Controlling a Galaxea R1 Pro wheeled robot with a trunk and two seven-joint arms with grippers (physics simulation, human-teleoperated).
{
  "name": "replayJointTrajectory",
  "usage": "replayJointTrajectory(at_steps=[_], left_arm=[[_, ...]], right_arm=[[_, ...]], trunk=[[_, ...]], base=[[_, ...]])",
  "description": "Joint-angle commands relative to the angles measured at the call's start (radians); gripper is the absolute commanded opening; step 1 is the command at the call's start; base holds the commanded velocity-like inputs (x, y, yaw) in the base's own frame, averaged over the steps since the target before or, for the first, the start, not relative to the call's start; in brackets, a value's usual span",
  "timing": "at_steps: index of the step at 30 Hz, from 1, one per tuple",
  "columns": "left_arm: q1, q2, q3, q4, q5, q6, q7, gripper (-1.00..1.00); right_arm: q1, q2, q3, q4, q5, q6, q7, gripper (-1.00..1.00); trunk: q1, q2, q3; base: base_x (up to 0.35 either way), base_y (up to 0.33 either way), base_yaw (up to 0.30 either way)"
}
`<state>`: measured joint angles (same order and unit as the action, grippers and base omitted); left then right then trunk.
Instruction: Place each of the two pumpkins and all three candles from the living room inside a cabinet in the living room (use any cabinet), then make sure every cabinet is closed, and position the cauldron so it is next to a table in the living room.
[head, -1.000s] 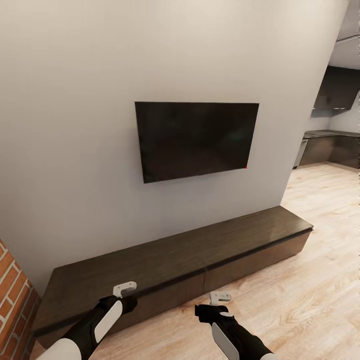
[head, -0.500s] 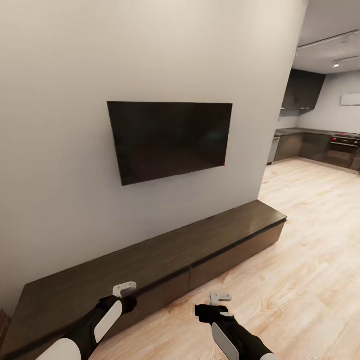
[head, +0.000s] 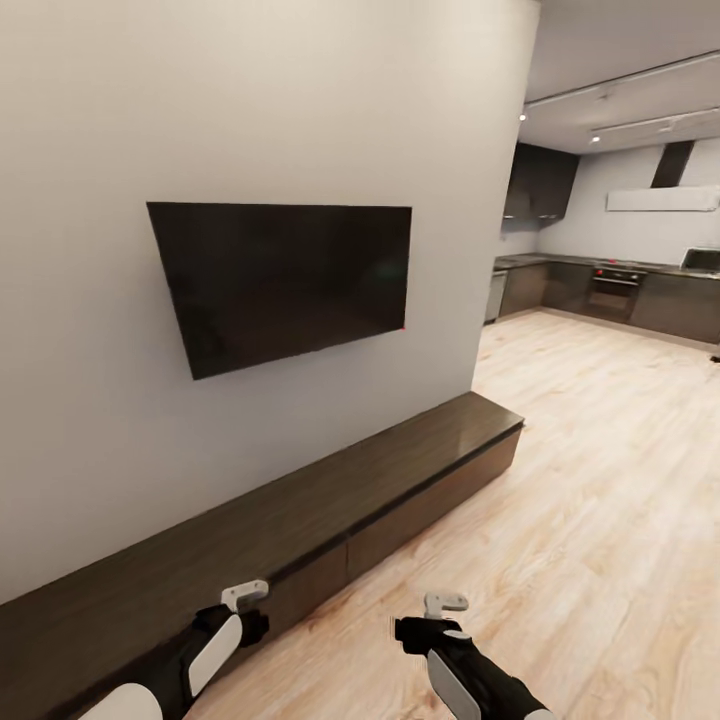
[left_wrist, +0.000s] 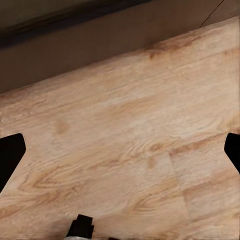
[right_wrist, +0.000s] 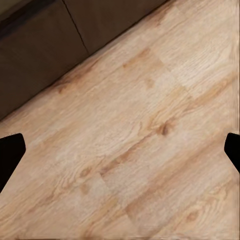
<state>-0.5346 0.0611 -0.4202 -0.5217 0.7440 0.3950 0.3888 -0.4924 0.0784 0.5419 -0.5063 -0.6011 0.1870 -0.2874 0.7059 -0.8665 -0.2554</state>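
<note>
The cabinet (head: 300, 505), a long low dark-brown console, runs along the grey wall from the lower left toward the middle, with its drawer fronts shut. My left gripper (head: 245, 595) hangs just in front of its near stretch, and my right gripper (head: 445, 603) is over the wood floor a little further out. In the left wrist view, the dark fingertips (left_wrist: 10, 155) sit far apart with only floorboards between them and the cabinet front (left_wrist: 75, 45) beyond. The right wrist view has the same wide gap between its fingertips (right_wrist: 10, 155), near a seam in the cabinet front (right_wrist: 60, 40). The pumpkins, candles, cauldron and table are out of view.
A black television (head: 285, 280) hangs on the wall above the console. Light wood floor (head: 600, 480) stretches to the right into a kitchen with dark grey units (head: 600, 290) at the far back.
The whole picture has slid left, so the camera has turned right and more of the kitchen shows. Both arms keep the same pose relative to the body.
</note>
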Motion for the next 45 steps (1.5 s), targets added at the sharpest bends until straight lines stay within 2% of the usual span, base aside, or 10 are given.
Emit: replayJointTrajectory(at_steps=[1,12,18,21,25,29,32,36,45], left_arm=[[0.0,-0.001,-0.01,0.019,0.01,0.002,0.009,1.0],[0.001,-0.006,-0.014,0.336,0.008,0.0,0.007,1.0],[0.028,-0.004,-0.011,0.419,0.01,0.0,0.015,1.0],[0.069,-0.002,-0.011,0.43,0.0,-0.005,0.016,1.0],[0.128,-0.003,-0.012,0.436,0.002,-0.05,0.01,1.0],[0.225,-0.001,-0.011,0.441,0.006,-0.145,0.007,1.0],[0.278,0.0,-0.011,0.442,0.007,-0.204,0.007,1.0],[0.3,-0.001,-0.011,0.441,0.004,-0.242,0.007,1.0],[0.304,-0.001,-0.011,0.44,0.005,-0.251,0.007,1.0]], right_arm=[[-0.001,0.0,0.008,0.01,-0.012,0.003,-0.009,1.0],[-0.001,-0.001,0.008,0.125,-0.039,-0.015,-0.009,1.0],[-0.001,-0.002,0.009,0.18,-0.051,-0.094,-0.009,1.0],[-0.001,-0.002,0.009,0.184,-0.052,-0.102,-0.009,1.0],[-0.001,-0.002,0.009,0.187,-0.052,-0.105,-0.009,1.0],[0.0,-0.002,0.009,0.197,-0.052,-0.107,-0.009,1.0],[-0.001,-0.001,0.009,0.199,-0.052,-0.107,-0.009,1.0],[-0.001,-0.002,0.009,0.199,-0.052,-0.108,-0.009,1.0],[-0.001,-0.001,0.009,0.2,-0.052,-0.11,-0.007,1.0]], trunk=[[0.0,-0.001,-0.001],[0.0,-0.001,-0.001],[0.0,-0.001,-0.001],[0.0,-0.001,-0.001],[0.0,-0.001,-0.001],[0.0,-0.001,-0.001],[0.0,-0.001,-0.001],[0.0,-0.001,-0.001],[0.0,-0.001,-0.001]], base=[[0.0,0.0,-0.28],[0.0,0.0,-0.28],[0.0,0.0,-0.28],[0.0,0.0,-0.28],[0.0,0.0,-0.28],[0.0,0.0,-0.28],[0.0,0.0,-0.28],[0.0,0.0,-0.28],[0.0,0.0,-0.28]])
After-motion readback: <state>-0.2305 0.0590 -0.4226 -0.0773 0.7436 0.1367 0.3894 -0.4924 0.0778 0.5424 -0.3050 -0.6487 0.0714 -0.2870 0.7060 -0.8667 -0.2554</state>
